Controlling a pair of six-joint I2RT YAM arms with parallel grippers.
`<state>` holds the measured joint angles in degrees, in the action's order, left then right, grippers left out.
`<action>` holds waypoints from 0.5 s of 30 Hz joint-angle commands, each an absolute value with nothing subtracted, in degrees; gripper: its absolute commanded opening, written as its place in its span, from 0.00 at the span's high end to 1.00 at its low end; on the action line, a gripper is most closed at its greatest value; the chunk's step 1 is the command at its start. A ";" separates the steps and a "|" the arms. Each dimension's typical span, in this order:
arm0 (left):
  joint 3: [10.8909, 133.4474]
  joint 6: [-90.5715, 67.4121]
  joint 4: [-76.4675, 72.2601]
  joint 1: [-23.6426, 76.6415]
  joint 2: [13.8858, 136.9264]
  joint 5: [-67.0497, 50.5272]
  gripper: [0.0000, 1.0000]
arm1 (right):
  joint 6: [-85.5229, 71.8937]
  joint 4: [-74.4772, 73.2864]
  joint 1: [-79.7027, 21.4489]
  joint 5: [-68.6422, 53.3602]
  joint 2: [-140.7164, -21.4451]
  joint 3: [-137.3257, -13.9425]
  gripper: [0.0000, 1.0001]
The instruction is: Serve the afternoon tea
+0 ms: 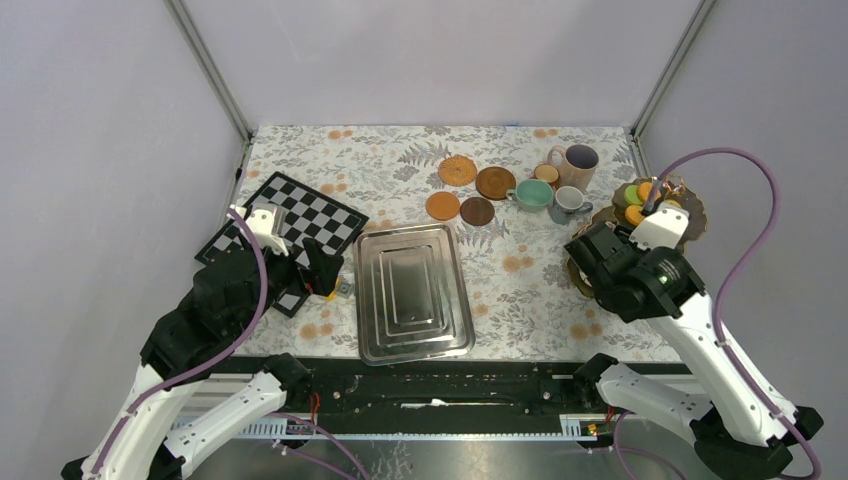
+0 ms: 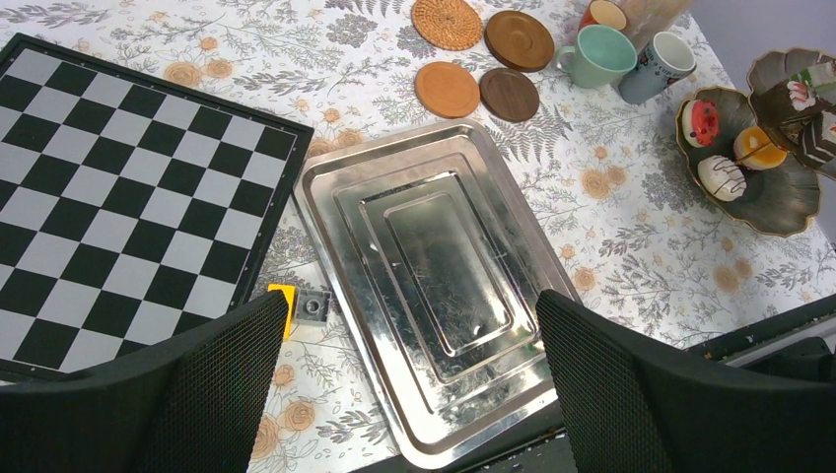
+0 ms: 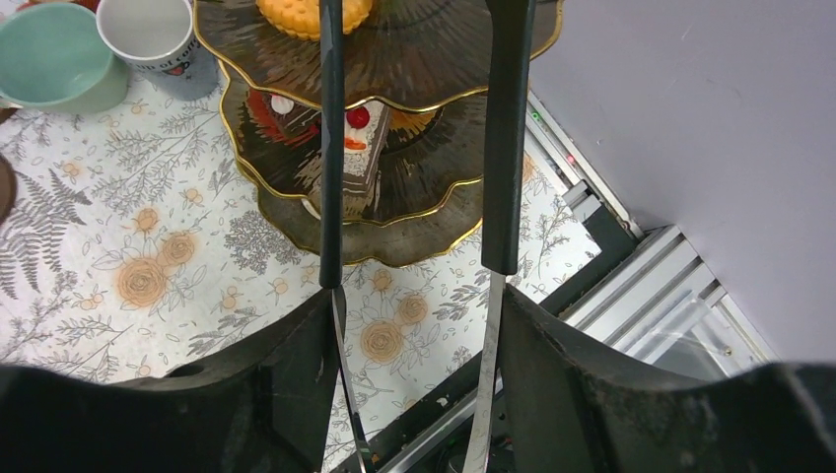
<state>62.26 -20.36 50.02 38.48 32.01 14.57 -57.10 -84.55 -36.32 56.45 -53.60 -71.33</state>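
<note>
Right tool (image 3: 419,59) hangs over the three-tier stand (image 3: 424,163), fingers parted, holding a pair of tongs. Left tool (image 2: 412,307), well left of the stand, gapes open.

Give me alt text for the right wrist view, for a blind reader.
The right end effector, holding open tongs, points at a dark gold-rimmed three-tier stand. An orange biscuit sits on its top tier, a cake slice on the tier below; a teal mug and a grey mug stand at upper left.
</note>
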 commanded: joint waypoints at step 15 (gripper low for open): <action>64.61 -21.17 48.83 38.76 33.14 13.51 0.01 | -46.86 -77.49 -35.86 57.08 -45.48 -73.40 0.31</action>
